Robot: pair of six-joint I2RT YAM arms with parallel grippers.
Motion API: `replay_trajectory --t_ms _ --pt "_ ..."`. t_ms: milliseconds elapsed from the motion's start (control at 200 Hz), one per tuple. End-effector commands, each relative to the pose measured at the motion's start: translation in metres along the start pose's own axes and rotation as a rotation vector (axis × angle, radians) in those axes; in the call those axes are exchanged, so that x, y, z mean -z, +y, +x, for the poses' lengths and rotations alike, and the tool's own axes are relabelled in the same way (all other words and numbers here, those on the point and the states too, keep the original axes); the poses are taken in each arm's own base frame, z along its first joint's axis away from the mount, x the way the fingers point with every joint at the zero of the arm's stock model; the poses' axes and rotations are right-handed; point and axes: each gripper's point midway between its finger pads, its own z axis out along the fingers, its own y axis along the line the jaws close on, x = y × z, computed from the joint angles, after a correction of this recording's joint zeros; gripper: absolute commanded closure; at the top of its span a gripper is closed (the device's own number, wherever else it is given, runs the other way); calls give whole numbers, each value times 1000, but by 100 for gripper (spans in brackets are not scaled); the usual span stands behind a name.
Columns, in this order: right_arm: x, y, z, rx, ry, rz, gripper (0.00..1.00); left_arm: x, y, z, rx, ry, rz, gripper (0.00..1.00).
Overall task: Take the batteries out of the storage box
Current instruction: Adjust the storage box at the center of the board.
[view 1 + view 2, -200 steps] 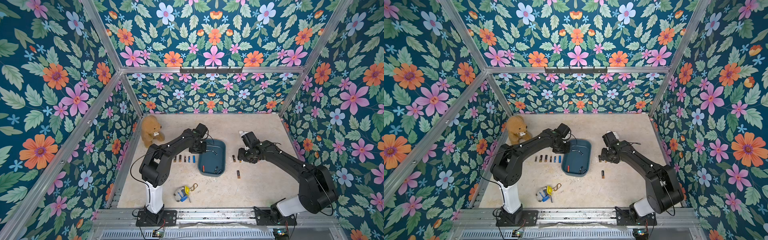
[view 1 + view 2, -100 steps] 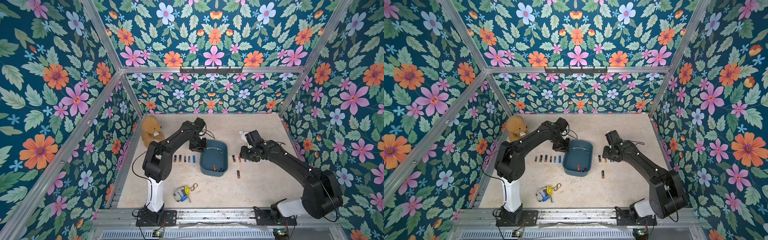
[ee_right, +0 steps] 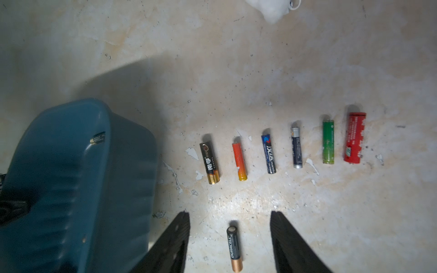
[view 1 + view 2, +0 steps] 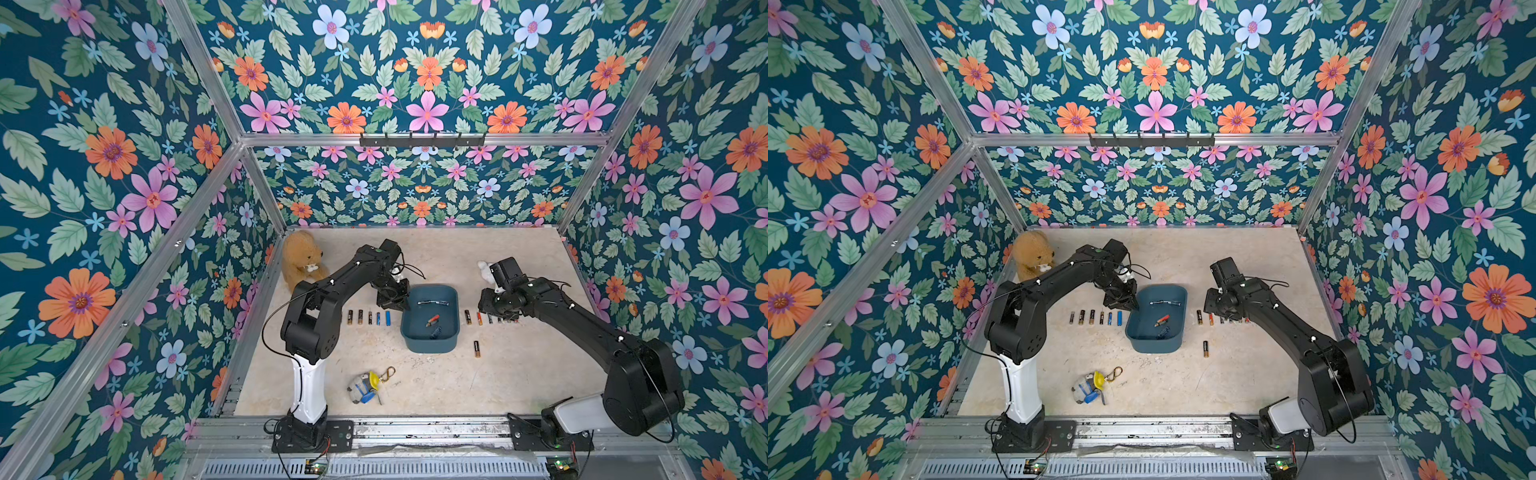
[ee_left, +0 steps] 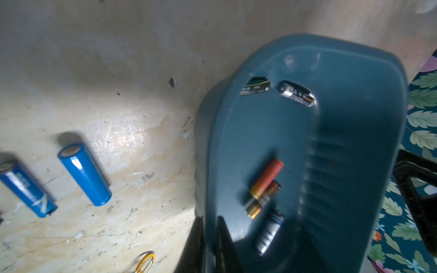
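The teal storage box (image 4: 430,345) sits mid-table and looks slightly tipped. My left gripper (image 4: 398,302) is shut on its left wall, with one finger on each side of the rim (image 5: 210,236). Several batteries (image 5: 267,179) lie inside the box, and they also show in a top view (image 4: 1162,320). More batteries lie in a row left of the box (image 4: 370,318) and in another row to its right (image 3: 269,156). My right gripper (image 4: 486,311) hangs open over the right row. A lone black-and-copper battery (image 3: 234,248) lies on the table between its fingers (image 3: 230,214), untouched.
A brown teddy bear (image 4: 301,262) sits at the back left. A small keychain toy (image 4: 365,386) lies near the front. A white fluffy thing (image 4: 484,270) is behind the right wrist. Floral walls close in the table.
My left gripper has shifted to the box's left wall, and the box has tipped and slid slightly right. My right gripper has stayed roughly where it was, over the right battery row.
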Motion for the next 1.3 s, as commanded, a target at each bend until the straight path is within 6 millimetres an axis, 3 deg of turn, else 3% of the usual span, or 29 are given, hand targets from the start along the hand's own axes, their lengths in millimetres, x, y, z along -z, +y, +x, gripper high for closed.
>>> replay_trajectory --t_ms 0,300,400,540,975,1295 --pt "1 -1 -1 -8 -10 2 40 7 -13 2 -1 5 86 100" --pt "0 -1 -1 1 -3 9 40 29 25 -25 11 -187 -189 100" --pt "0 -1 -1 3 2 11 40 32 30 -31 41 -261 -201 100" --pt "1 -1 -2 8 3 13 40 27 28 -39 57 -333 -174 100" --pt "3 0 -1 20 8 8 40 1 21 -28 27 -312 -167 100" --pt "4 6 -5 17 4 -14 40 0 21 -26 24 -317 -162 83"
